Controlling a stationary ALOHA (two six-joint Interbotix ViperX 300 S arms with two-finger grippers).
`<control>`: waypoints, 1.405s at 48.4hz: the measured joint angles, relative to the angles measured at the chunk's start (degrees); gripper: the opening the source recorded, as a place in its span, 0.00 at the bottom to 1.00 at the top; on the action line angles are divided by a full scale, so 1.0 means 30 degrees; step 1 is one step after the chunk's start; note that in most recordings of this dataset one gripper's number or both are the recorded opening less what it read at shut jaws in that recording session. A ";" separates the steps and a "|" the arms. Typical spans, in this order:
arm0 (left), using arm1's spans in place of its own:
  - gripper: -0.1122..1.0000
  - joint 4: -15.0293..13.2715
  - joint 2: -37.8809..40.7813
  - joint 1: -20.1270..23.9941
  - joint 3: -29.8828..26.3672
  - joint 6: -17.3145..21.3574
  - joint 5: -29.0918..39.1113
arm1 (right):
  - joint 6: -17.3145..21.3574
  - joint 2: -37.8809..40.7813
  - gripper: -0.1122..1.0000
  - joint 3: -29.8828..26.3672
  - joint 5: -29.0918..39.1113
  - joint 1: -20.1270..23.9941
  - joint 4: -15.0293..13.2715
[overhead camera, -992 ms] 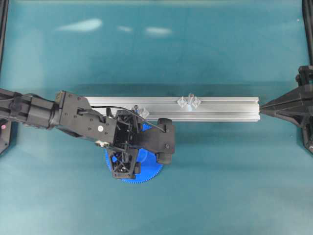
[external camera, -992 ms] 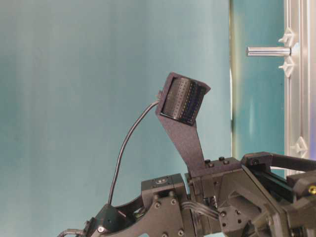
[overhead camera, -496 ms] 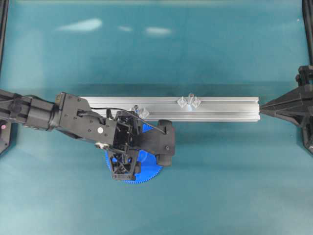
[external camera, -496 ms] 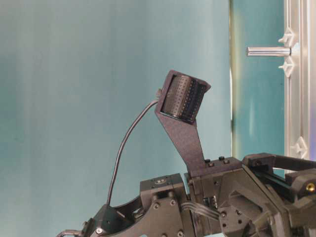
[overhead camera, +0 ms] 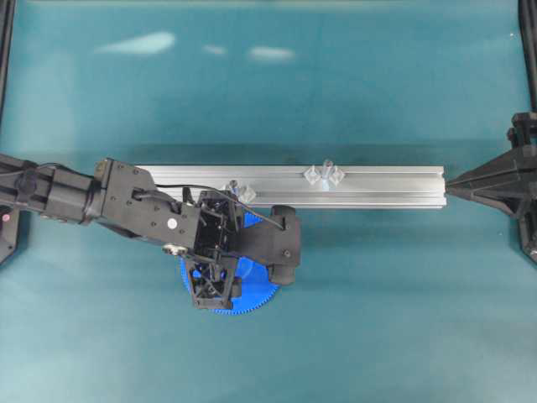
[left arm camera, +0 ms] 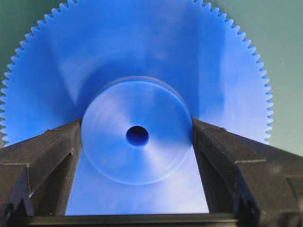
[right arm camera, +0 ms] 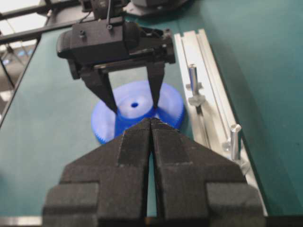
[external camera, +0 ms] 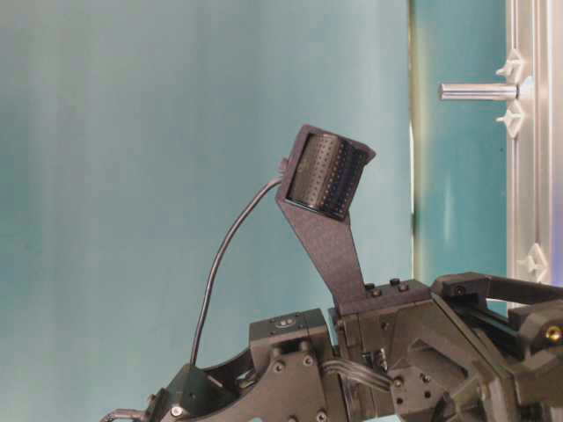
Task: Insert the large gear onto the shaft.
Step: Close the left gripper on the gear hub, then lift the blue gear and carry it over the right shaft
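My left tool (left arm camera: 137,137) was closed on the raised hub of the large gear (left arm camera: 137,61), one black finger (left arm camera: 52,151) against each side of the hub. The gear lay flat on the bench, just on the near side of the aluminium rail (overhead camera: 377,186) and toward its left end. My right tool (right arm camera: 151,124) rested shut and empty by the right edge of the bench.

Risks from this position, as I judged them:

- Slip on lift. The hub was smooth and round, and the fingers met it along narrow lines only. A fast lift could let the disc tilt or drop out.
- Wrong pin. Two look-alike pins stood on the rail — one near its left end (overhead camera: 233,184), close to my wrist, and one near the middle (overhead camera: 327,165) between two clear diamond-shaped mounts. I could not tell from these views which was the shaft intended.
- Misalignment. The centre hole (left arm camera: 137,136) was small against the wide disc, so a slight offset or tilt would seat the hub face on the pin tip instead of over it.
- Collision. The wide toothed rim could strike the nearer pin or the rail edge during transfer.

The gear was a bright-blue plastic disc with fine, even teeth round the rim, a glossy flat face and a raised round hub. No damage was visible.
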 measured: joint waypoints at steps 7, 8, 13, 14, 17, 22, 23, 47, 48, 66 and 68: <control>0.79 0.0000 -0.0088 0.0000 0.0000 0.0000 0.0000 | 0.0000 0.0000 0.14 0.0000 0.0000 0.0000 0.0000; 0.79 0.0000 -0.0088 0.0000 0.0000 0.0000 0.0000 | 0.0000 0.0000 0.14 0.0000 0.0000 -0.0029 0.0000; 0.79 -0.0029 -0.0176 -0.0029 -0.0117 -0.0059 0.0234 | 0.0000 0.0000 0.14 0.0000 0.0029 -0.0029 0.0000; 0.79 0.0000 -0.0234 0.0000 -0.0146 -0.0059 0.0352 | 0.0000 0.0000 0.14 0.0000 0.0029 -0.0029 0.0000; 0.79 -0.0029 -0.0439 0.0000 -0.0322 -0.0059 0.0674 | 0.0000 0.0000 0.14 0.0000 0.0000 0.0000 0.0000; 0.79 0.0000 -0.0850 0.0000 -0.0879 -0.0029 0.1465 | 0.0000 0.0000 0.14 0.0000 0.0000 0.0000 0.0000; 0.79 0.0000 -0.0908 -0.0029 -0.0996 0.0000 0.1641 | 0.0000 0.0000 0.14 0.0000 0.0000 0.0000 0.0000; 0.79 0.0000 -0.1406 0.0176 -0.4189 0.1289 0.4980 | 0.0000 0.0000 0.14 0.0000 0.0000 0.0000 0.0000; 0.79 0.0000 -0.1406 0.0234 -0.4307 0.1377 0.5098 | 0.0000 0.0000 0.14 0.0000 0.0000 0.0000 0.0000; 0.79 0.0029 -0.1406 0.2227 -0.6621 0.3633 0.6182 | 0.0000 0.0000 0.14 0.0000 0.0000 -0.0029 0.0000; 0.79 0.0059 -0.1406 0.2344 -0.6768 0.3838 0.6240 | 0.0000 0.0000 0.14 0.0000 0.0000 0.0000 0.0000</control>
